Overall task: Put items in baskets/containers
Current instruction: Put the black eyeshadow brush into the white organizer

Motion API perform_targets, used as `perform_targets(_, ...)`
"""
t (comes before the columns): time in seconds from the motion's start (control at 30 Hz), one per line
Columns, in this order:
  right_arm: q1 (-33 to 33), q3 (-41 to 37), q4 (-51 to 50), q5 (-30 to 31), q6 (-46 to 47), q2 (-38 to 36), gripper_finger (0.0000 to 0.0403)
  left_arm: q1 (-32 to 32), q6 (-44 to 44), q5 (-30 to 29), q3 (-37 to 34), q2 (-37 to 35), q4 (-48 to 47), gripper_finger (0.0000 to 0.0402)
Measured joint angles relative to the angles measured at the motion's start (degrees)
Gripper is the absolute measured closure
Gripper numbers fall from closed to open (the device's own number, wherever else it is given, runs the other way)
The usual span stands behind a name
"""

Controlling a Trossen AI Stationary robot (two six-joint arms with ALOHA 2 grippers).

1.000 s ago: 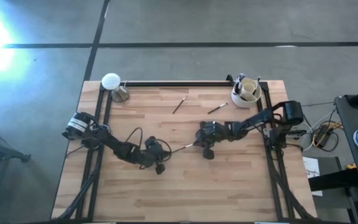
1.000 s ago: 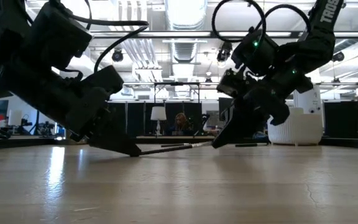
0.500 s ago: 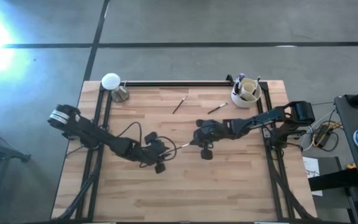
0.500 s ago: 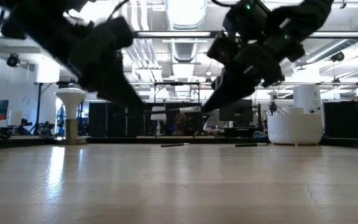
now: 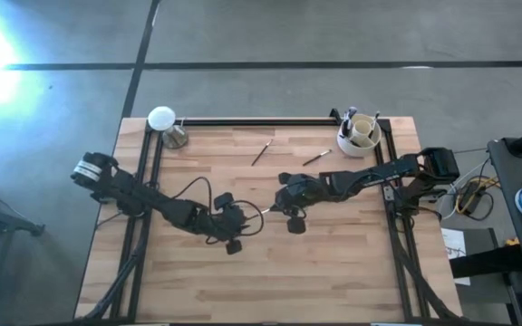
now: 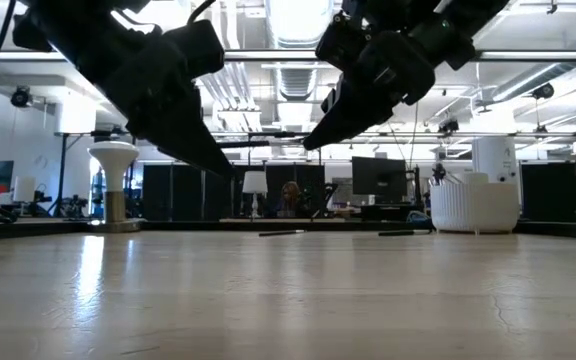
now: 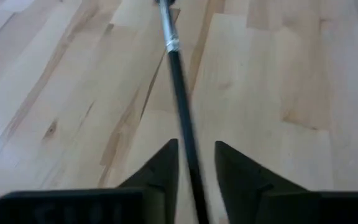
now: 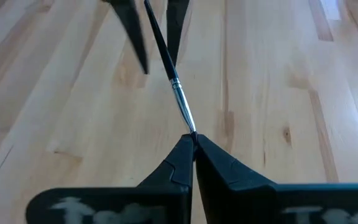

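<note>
A thin brush point(image 8: 166, 62) with a dark handle and a silver ferrule hangs in the air over the middle of the table, between my two grippers. My right gripper point(image 8: 194, 142) is shut on its ferrule end. My left gripper point(image 7: 196, 168) is open, one finger on each side of the handle point(image 7: 182, 106); whether a finger touches it I cannot tell. From above, the grippers face each other point(image 5: 247, 217) point(image 5: 276, 207). The cream-white cup point(image 5: 359, 134) stands at the far right corner with brushes in it. Two more brushes point(image 5: 261, 153) point(image 5: 317, 158) lie flat on the wood. My right gripper pinches the brush between its two fingers at the tip end, just past the silver ferrule point(image 8: 185, 118). The fingers slant down from the table's right and run along the brush. The brush sticks out ahead of them, lifted clear of the table, its handle reaching between my left gripper's fingers.
A flat white disc on a brass-coloured stand point(image 5: 163, 120) stands at the far left corner. A black frame rail point(image 5: 252, 121) runs along the far edge. The near half of the wooden table point(image 5: 270, 281) is bare.
Both grippers have risen from the table top. The brush, which lay low at the table between them, has gone up with them and now hangs clear. My right gripper has also shifted a little toward the table's left.
</note>
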Motion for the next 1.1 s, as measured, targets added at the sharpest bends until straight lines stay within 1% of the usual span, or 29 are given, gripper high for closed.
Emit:
perform_targets(0.13, 0.09, 0.23, -0.64, -0.01, -0.2, 0.0, 0.0394, 0.2, -0.11, -0.07, -0.04, 0.0, -1.06, 0.0384)
perform_targets(0.17, 0.09, 0.14, -0.68, -0.17, -0.27, 0.0, 0.0394, 0.22, -0.2, -0.28, -0.04, 0.0, -1.08, 0.0391)
perform_targets(0.3, 0.11, 0.09, -1.08, -0.2, 0.6, 0.0, 0.0394, 0.26, 0.02, -0.94, -0.36, -0.04, -0.99, 0.0397)
perform_targets(0.37, 0.09, 0.14, -1.32, 0.18, 1.05, 0.0, 0.039, 0.27, 0.2, -1.97, -1.46, -0.07, 0.81, 0.0398)
perform_targets(0.43, 0.1, 0.23, -2.12, 2.06, 1.7, -0.25, 0.0381, 0.45, 0.22, -2.25, -3.75, -0.09, 4.2, 0.0399)
perform_targets(0.63, 0.07, 2.15, -5.69, 8.59, 1.77, -3.34, 0.0332, 1.39, 0.42, -1.55, -13.42, -0.12, 22.77, 0.04)
perform_targets(0.73, 0.07, 2.04, -8.19, 10.56, 1.47, -6.57, 0.0307, 1.97, 1.97, -1.46, -17.61, -0.17, 32.51, 0.04)
perform_targets(0.83, 0.07, 0.38, -8.15, 11.74, 1.0, -11.08, 0.0288, 2.54, 4.4, -1.44, -21.03, -0.2, 42.89, 0.04)
perform_targets(0.9, 0.01, -2.25, -4.32, 12.26, 0.19, -13.94, 0.0281, 3.05, 6.9, -1.43, -22.87, -0.21, 49.52, 0.04)
perform_targets(0.97, -0.09, -6.02, 2.52, 12.46, -1.32, -16.58, 0.0278, 4.04, 9.56, -0.79, -24.47, -0.22, 56.04, 0.04)
perform_targets(1.03, -0.62, -10.0, 10.85, 12.41, -3.1, -19.12, 0.028, 5.81, 11.25, 1.53, -25.55, -0.22, 61.58, 0.04)
perform_targets(1.1, -1.59, -14.17, 18.71, 12.43, -4.22, -21.06, 0.0285, 7.91, 12.27, 4.68, -25.79, -0.24, 65.02, 0.0401)
